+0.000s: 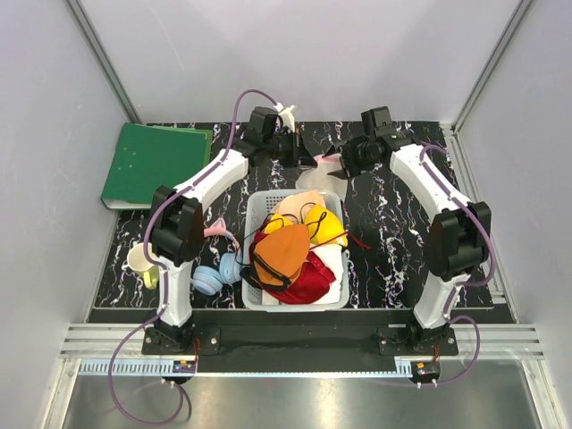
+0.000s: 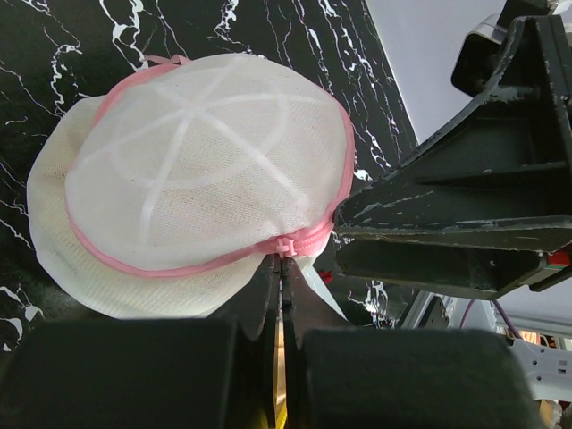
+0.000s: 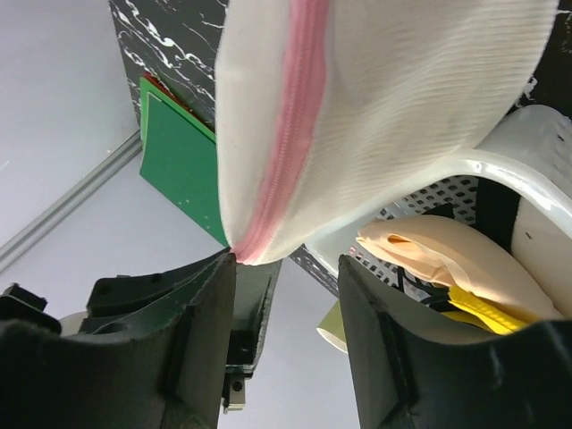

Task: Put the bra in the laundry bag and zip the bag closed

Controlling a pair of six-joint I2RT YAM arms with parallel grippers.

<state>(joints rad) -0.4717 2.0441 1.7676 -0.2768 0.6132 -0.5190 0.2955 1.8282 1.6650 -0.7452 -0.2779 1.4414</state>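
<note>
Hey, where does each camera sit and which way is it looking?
Top: above and behind, looking down on the table; left arm and right arm show whole.
Left wrist: faces the laundry bag; left gripper pinches its rim.
Right wrist: looks along the bag's pink zip toward the basket; right gripper stands open.
Both wrist views share the bag.

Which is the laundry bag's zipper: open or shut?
Shut where visible: the zipper on the laundry bag runs unbroken in both wrist views. Rest hidden.
</note>
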